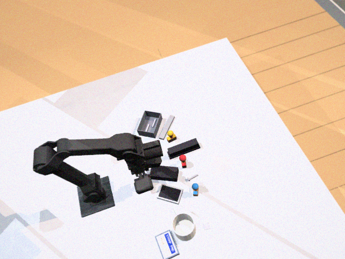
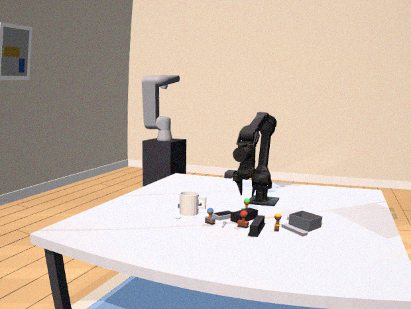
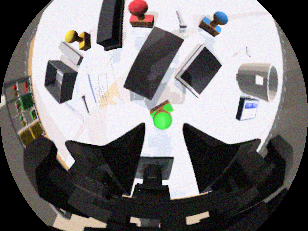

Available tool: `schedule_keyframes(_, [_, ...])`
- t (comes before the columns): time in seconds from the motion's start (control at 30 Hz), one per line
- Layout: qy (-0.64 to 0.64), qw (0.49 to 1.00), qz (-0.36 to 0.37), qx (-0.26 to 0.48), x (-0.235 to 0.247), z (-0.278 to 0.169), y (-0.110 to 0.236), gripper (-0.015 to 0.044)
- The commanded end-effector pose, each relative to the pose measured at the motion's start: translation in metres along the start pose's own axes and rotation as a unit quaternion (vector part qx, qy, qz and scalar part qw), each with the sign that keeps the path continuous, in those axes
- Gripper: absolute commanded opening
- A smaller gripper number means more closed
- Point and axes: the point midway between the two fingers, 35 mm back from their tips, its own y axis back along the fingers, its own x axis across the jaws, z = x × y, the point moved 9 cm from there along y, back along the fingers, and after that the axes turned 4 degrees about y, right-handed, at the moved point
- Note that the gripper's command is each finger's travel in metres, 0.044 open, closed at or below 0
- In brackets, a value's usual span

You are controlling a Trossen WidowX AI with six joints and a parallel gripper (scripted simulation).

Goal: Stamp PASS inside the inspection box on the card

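Note:
My gripper (image 2: 239, 193) (image 3: 163, 126) is partly open and empty. It points down above the green-knobbed stamp (image 2: 246, 201) (image 3: 162, 120), which stands on the bench and shows between the fingertips in the wrist view; the arm hides it in the top view. Stamps with a red knob (image 1: 182, 158) (image 2: 243, 214) (image 3: 138, 7), a blue knob (image 1: 195, 186) (image 2: 209, 211) (image 3: 220, 18) and a yellow knob (image 1: 170, 133) (image 2: 278, 215) (image 3: 72, 36) stand farther out. The black ink pad (image 1: 169, 193) (image 3: 200, 70) lies open in its white tray. The card (image 3: 106, 86) shows faint lines; its box is unreadable. The stamps' words are not visible.
A black block (image 1: 164, 173) (image 3: 154, 63) lies beside the pad. A long black block (image 1: 183, 148) (image 2: 256, 225), a grey bar (image 1: 167, 126) and a dark bin (image 1: 144, 133) (image 2: 299, 223) lie beyond. A mug (image 1: 189, 235) (image 2: 188, 203) stands near the STAMP PAD lid (image 1: 166, 244) (image 3: 247, 109).

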Motion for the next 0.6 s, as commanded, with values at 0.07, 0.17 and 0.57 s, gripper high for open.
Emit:
schedule_keyframes(0.07, [0.002, 1.0, -0.001, 0.005, 0.0, 0.0, -0.011, 0.022])
schedule_keyframes(0.17, [0.002, 1.0, -0.001, 0.005, 0.0, 0.0, -0.016, 0.022])
schedule_keyframes(0.57, [0.002, 1.0, -0.001, 0.005, 0.0, -0.001, -0.036, 0.022])
